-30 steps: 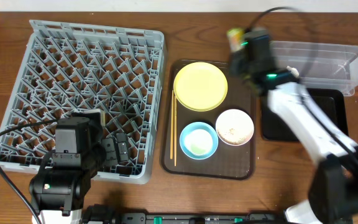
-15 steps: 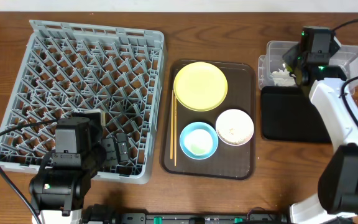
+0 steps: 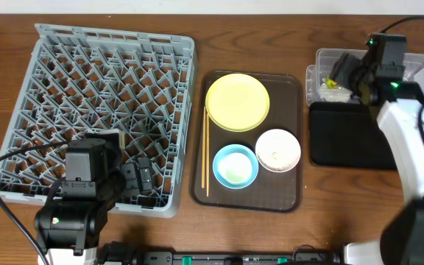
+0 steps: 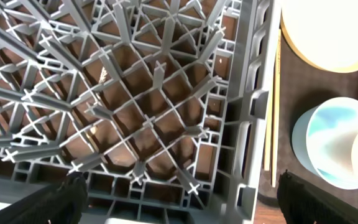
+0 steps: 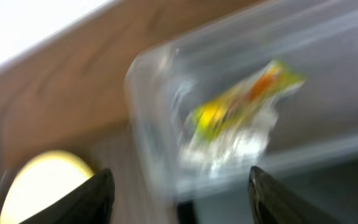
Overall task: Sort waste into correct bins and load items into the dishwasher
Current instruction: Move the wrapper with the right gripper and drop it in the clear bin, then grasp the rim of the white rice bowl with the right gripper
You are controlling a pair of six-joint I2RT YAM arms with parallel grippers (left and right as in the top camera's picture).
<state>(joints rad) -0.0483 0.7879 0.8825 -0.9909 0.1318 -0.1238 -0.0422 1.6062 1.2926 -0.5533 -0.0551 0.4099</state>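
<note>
The green, yellow and orange snack wrapper (image 5: 241, 106) lies loose inside the clear plastic tub (image 5: 148, 112), on top of whitish scraps (image 3: 327, 94). My right gripper (image 5: 179, 199) hangs open above it with nothing between its fingers; the overhead view puts the right gripper (image 3: 342, 73) over the tub's left end. My left gripper (image 4: 182, 202) stands wide open and empty over the front right corner of the grey dish rack (image 4: 154, 93). A pale-yellow plate (image 3: 237, 101), light-blue bowl (image 3: 235, 165), white bowl (image 3: 277, 149) and chopsticks (image 3: 205, 151) sit on the brown serving tray (image 3: 294, 199).
The shallow black tray (image 3: 344, 140) lies directly in front of the clear tub (image 3: 418, 73), right of the serving tray. The dish rack (image 3: 101, 81) fills the table's left half. A black cable (image 3: 6, 206) loops beside the left arm's base.
The right arm swung right from above the serving tray's far corner to over the clear tub. Its jaws opened, and the wrapper now lies in the tub. The left arm stayed still.
</note>
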